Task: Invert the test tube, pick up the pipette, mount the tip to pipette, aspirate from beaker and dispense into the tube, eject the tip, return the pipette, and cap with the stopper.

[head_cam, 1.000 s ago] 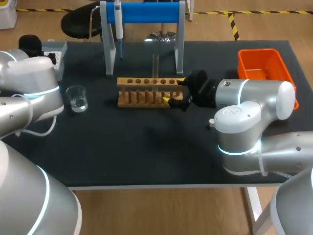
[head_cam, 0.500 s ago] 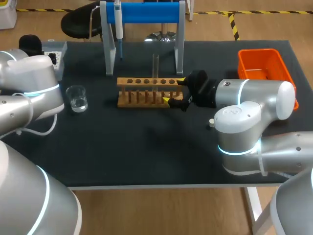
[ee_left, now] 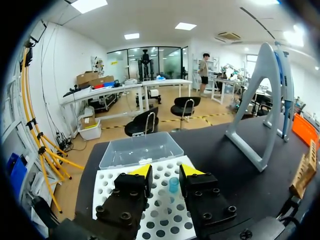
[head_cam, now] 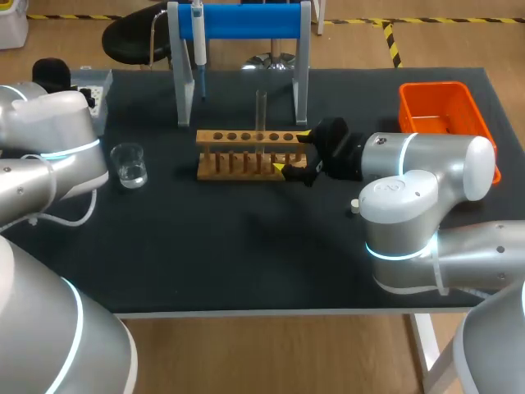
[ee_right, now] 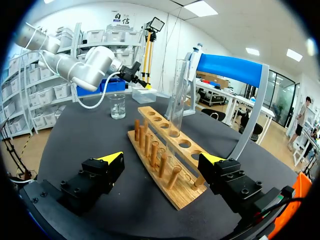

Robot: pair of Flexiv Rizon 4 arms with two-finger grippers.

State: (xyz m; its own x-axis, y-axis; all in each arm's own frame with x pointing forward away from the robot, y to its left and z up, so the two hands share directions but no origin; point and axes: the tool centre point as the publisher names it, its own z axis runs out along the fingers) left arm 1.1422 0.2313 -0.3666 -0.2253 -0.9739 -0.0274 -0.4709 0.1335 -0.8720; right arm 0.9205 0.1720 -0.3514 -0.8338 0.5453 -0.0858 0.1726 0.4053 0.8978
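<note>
Honestly, you've got next to nothing happening across this last second. The one thing I can spot from the head view is your left arm (head_cam: 49, 148). The big grey joint housing at the left edge of the table sits a hair differently than it did a second ago. It looks nudged slightly right and toward the far side. It's a tiny creep, not a real move, and it's so small I wouldn't swear to the direction. Your left gripper has also closed a bit.

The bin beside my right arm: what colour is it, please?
Orange; the bin shows best in the head view.
</note>
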